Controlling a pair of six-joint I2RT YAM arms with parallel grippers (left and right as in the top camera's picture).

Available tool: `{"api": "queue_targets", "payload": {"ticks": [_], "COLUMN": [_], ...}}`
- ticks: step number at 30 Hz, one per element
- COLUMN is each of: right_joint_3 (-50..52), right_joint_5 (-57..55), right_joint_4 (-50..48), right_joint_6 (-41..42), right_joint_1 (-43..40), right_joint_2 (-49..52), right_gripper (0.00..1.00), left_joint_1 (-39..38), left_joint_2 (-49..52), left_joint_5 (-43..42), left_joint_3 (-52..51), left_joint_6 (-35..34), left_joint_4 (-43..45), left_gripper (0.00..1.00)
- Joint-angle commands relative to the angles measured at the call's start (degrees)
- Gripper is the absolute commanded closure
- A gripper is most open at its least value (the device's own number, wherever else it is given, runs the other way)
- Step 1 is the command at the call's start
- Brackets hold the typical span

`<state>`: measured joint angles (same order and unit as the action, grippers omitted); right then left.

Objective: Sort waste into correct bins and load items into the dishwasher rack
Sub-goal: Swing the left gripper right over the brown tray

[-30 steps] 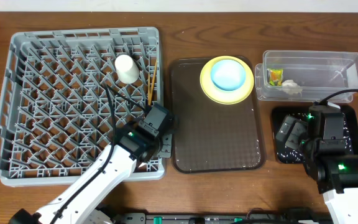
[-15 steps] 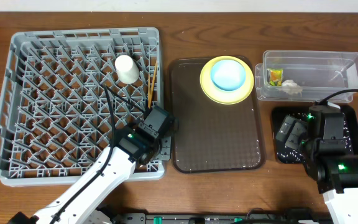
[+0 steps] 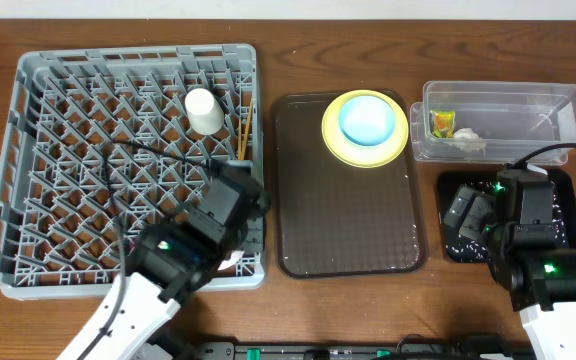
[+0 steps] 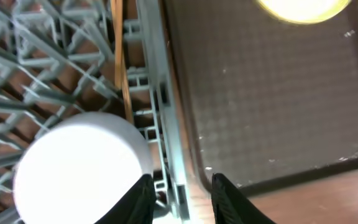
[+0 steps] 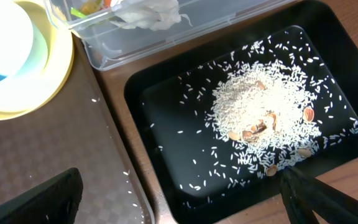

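Note:
The grey dishwasher rack [image 3: 133, 52] holds a small white cup [image 3: 204, 110] and wooden chopsticks [image 3: 244, 130] near its right side. My left gripper [image 3: 240, 190] hovers over the rack's front right corner, open. In the left wrist view the white bowl [image 4: 82, 165] sits in the rack just left of my fingers [image 4: 138, 199], with only the rack rim [image 4: 151, 62] between them. The yellow plate [image 3: 330, 135] with the light blue dish [image 3: 366, 118] stands on the brown tray. My right gripper [image 3: 471, 215] is wide open above the black tray [image 5: 166, 143] of rice scraps [image 5: 260, 112].
The brown tray [image 3: 348, 220] lies between rack and bins. The clear tub [image 3: 528, 110] at the back right holds the snack wrapper [image 3: 441, 123] and white tissue [image 3: 468, 140]. A few rice grains lie on the brown tray's right part.
My left gripper has opened wider and drawn back to the left, off the bowl's side. The right arm has not moved.

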<state>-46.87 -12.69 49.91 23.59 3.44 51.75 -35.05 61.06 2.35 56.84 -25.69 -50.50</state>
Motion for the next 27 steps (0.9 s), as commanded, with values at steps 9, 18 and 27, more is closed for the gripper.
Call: {"api": "queue_targets", "payload": {"ticks": [9, 18, 27], "right_joint_3": [-0.3, -0.3, -0.3], "right_joint_5": [-0.8, -0.8, -0.8], "right_joint_4": [0.0, 0.0, 0.0], "right_joint_6": [-0.5, -0.5, -0.5], "right_joint_1": [-0.3, -0.3, -0.3], "right_joint_2": [0.0, 0.0, 0.0], "right_gripper": [0.01, 0.01, 0.01], "left_joint_1": [-2.8, -14.7, -17.8], "left_joint_2": [15.0, 27.6, 34.8], "left_joint_5": [-6.7, -0.8, 5.6], "left_joint_3": [16.4, 6.4, 4.9], "left_joint_6": [2.4, -5.6, -8.9], "left_joint_4": [-10.1, -2.1, -1.5], "left_gripper": [0.92, 0.94, 0.94]}}
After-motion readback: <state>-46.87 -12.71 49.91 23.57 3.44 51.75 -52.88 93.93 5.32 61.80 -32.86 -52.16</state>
